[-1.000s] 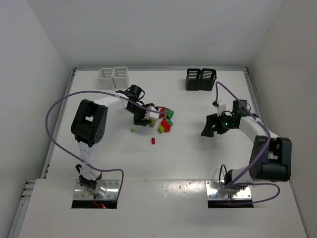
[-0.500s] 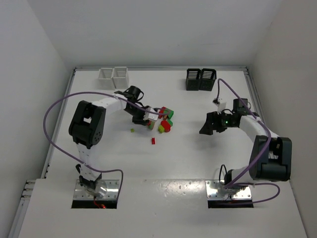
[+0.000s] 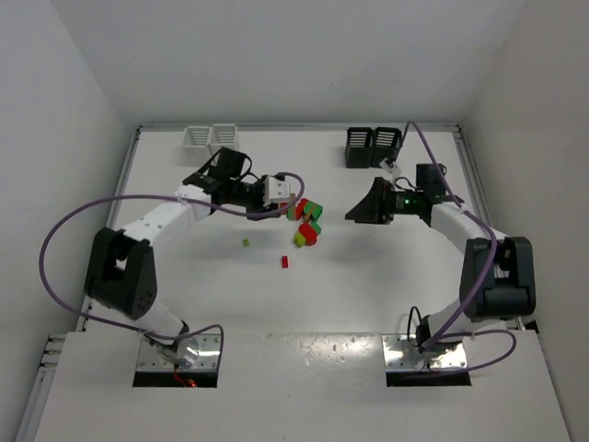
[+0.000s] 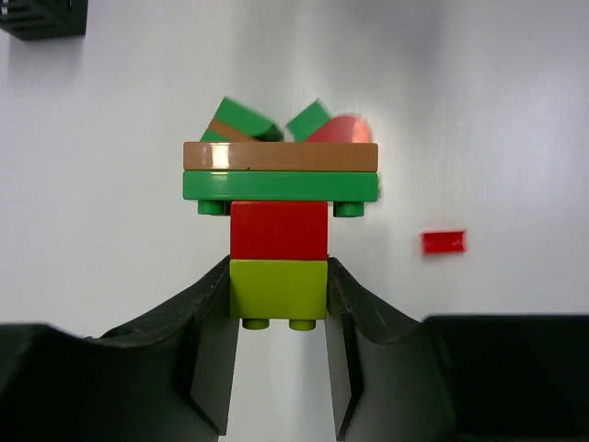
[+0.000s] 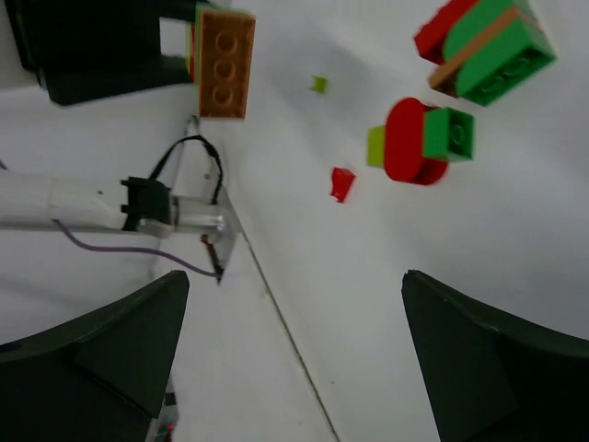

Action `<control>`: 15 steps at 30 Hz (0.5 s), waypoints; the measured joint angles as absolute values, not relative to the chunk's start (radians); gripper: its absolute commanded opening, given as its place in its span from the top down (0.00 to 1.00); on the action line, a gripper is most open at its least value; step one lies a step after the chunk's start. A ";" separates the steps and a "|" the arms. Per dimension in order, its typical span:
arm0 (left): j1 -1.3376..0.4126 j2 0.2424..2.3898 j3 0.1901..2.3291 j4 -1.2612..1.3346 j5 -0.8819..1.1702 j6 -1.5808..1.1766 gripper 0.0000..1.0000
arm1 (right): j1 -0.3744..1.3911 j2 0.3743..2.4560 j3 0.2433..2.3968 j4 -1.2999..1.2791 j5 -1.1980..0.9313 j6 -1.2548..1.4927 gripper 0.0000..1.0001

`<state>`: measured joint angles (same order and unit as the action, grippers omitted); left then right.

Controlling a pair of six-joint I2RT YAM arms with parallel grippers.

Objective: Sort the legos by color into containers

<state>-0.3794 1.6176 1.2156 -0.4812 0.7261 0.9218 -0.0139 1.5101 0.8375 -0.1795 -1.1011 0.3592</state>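
Observation:
My left gripper (image 3: 287, 203) is shut on the yellow-green bottom brick (image 4: 278, 288) of a joined lego stack; above it sit a red brick (image 4: 279, 229), a green plate (image 4: 280, 186) and a brown plate (image 4: 280, 156). The stack also shows in the right wrist view (image 5: 225, 63). Loose legos (image 3: 309, 223) lie just right of it: a green-brown-red chunk (image 5: 488, 46) and a red-green chunk (image 5: 423, 138). A tiny red brick (image 3: 284, 261) and a tiny yellow-green one (image 3: 246, 242) lie nearer. My right gripper (image 3: 359, 213) is open and empty, right of the pile.
Two white slatted bins (image 3: 211, 141) stand at the back left and two black bins (image 3: 374, 147) at the back right. A corner of a black bin (image 4: 41, 17) shows in the left wrist view. Purple cables loop beside both arms.
My left arm has swung its elbow out to the left and lifted the stack up beside the pile. My right gripper has moved left and toward the back, closer to the pile.

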 measured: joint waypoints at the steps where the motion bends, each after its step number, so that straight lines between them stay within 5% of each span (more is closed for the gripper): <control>1: -0.387 1.572 1.183 -0.454 0.741 0.877 0.72 | 0.007 1.536 0.851 -0.132 -1.121 0.416 0.00; 15: -0.433 1.500 1.091 -0.307 0.868 0.552 0.74 | 0.240 1.763 1.040 0.125 -1.232 0.750 0.00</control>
<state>-0.4332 1.4998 1.0908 -0.3065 0.8684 0.5522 0.2398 1.7630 1.0397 0.1253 -1.2320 0.7498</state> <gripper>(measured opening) 0.420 0.996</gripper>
